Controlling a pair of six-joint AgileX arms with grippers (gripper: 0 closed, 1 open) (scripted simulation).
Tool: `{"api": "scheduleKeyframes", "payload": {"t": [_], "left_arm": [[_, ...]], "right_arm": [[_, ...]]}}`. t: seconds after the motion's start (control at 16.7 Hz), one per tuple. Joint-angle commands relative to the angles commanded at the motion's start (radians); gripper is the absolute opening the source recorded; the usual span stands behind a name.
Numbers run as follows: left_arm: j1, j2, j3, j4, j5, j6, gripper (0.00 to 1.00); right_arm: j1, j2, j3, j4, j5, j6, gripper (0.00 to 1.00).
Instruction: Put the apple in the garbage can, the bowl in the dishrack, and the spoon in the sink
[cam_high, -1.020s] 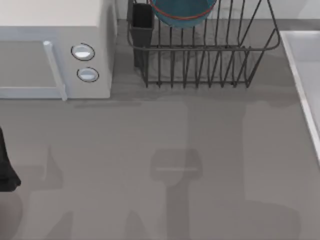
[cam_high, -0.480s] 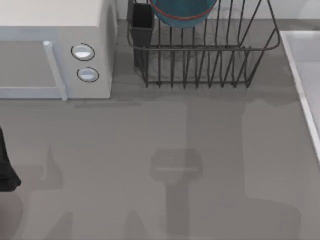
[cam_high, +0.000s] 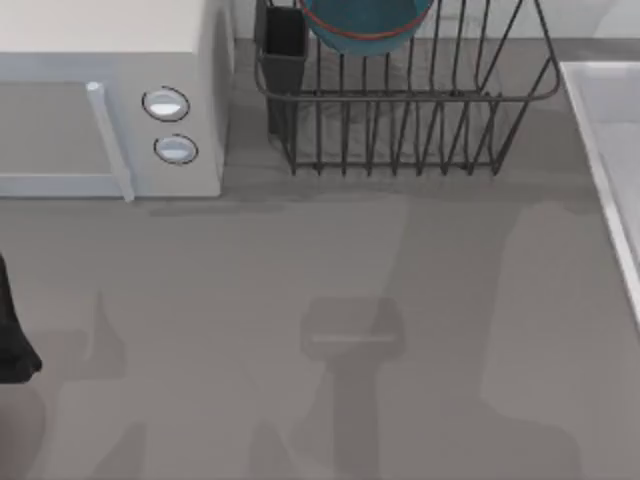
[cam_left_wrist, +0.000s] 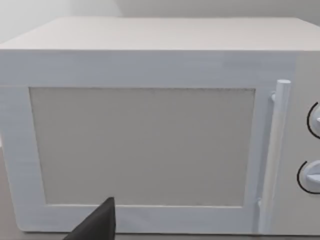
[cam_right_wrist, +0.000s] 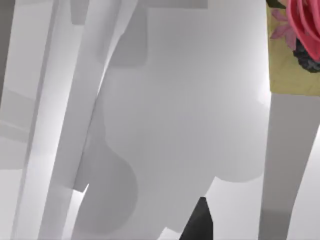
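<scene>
bowl (cam_high: 362, 24): teal-blue with reddish-brown rim; sits in the dishrack (cam_high: 410, 100) at the far edge of the top view, partly cut off by the frame
dishrack: dark wire rack at the back of the desk (cam_high: 330, 300), right of the microwave (cam_high: 110, 100); dark utensil cup (cam_high: 284, 45) at its left corner, just beside the bowl
sink (cam_high: 605, 150): pale basin with light straight rim along the right side of the desk; inner walls seen close up in the right wrist view
spoon (cam_right_wrist: 296, 45): red rounded end and yellowish part at the edge of the right wrist view, against the pale sink surface; cannot tell if it is resting or held
left arm: dark part (cam_high: 12, 330) at the desk's left edge; left wrist view faces the microwave door and handle, with a dark jaw tip (cam_left_wrist: 97, 225) low in the picture; jaws apart or together, cannot tell
right arm: over the sink by its wrist view; dark jaw tip (cam_right_wrist: 197, 222) low in that picture; jaws' state cannot tell
desk: grey, arm shadows across the middle
</scene>
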Motion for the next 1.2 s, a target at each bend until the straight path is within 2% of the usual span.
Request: {"api": "scheduleKeyframes", "payload": {"t": [0.3,1.08,1.2], "left_arm": [[0.000,0.000,0.000,0.000,0.000,0.000,1.00],[0.000,0.000,0.000,0.000,0.000,0.000,1.00],[0.000,0.000,0.000,0.000,0.000,0.000,1.00]], "right_arm": [[0.000,-0.008,-0.026,0.025,0.000,0.001,0.00],[0.000,-0.008,-0.026,0.025,0.000,0.001,0.98],[0.000,-0.008,-0.026,0.025,0.000,0.001,1.00]]}}
